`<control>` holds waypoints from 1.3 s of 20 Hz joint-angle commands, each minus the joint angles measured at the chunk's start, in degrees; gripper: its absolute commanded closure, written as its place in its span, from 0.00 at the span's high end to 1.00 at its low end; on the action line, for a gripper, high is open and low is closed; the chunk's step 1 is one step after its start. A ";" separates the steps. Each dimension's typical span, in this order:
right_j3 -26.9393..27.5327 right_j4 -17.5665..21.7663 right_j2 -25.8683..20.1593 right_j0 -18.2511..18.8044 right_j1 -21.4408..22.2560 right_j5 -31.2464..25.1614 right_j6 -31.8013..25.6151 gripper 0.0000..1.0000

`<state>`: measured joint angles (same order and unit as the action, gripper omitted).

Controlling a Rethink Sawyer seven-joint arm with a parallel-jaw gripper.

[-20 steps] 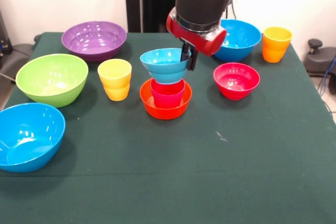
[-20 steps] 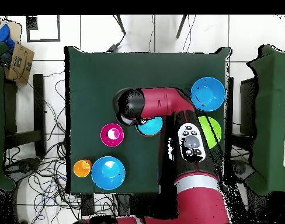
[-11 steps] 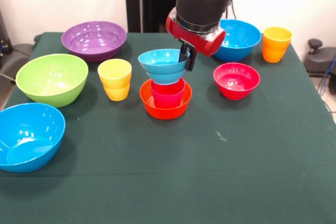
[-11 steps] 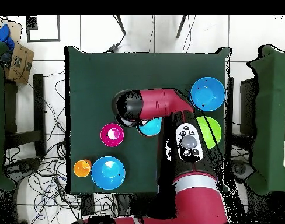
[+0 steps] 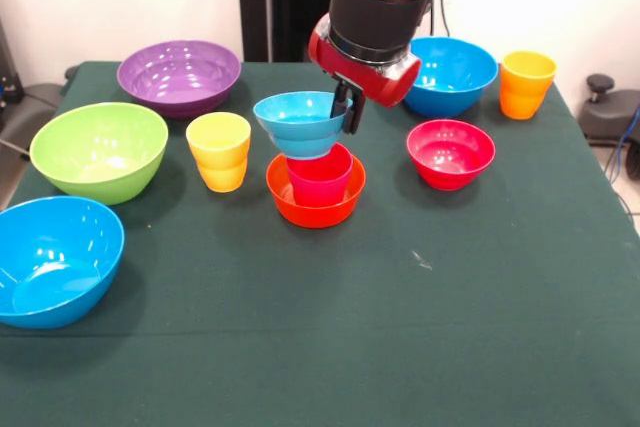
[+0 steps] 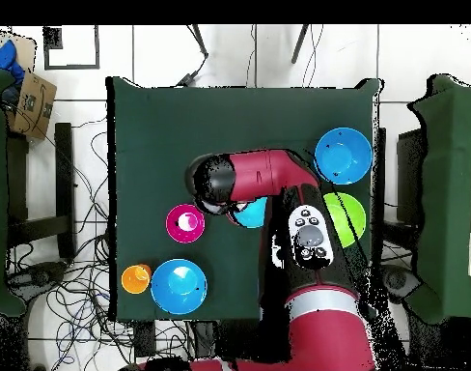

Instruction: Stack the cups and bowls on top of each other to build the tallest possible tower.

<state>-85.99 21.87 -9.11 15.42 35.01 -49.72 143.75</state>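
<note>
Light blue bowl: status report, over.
Gripper shut on light blue bowl rim. Bowl tilted over red-pink cup in orange bowl. Nothing in the way.

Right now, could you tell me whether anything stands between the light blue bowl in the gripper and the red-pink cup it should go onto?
Nothing visible does. The gripper holds the light blue bowl just above the red-pink cup.

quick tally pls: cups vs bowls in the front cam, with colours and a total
Glossy plastic cups: 3. Yellow cup, red-pink cup inside the orange bowl, orange cup.
Glossy plastic bowls: 7. Purple bowl, lime green bowl, two large blue bowls, orange bowl, red bowl, light blue bowl in the gripper.
Total: 10.
</note>
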 commanded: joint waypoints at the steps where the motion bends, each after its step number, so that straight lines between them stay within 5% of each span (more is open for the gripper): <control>1: -3.40 4.49 -3.64 -0.57 -4.40 3.86 -8.67 0.00; 15: -5.91 2.27 -5.57 0.60 -5.07 7.06 -7.68 0.00; 26: -10.09 2.63 -6.96 1.93 -4.47 15.91 -6.27 0.00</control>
<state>-92.35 21.83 -10.19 16.45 33.97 -41.72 143.75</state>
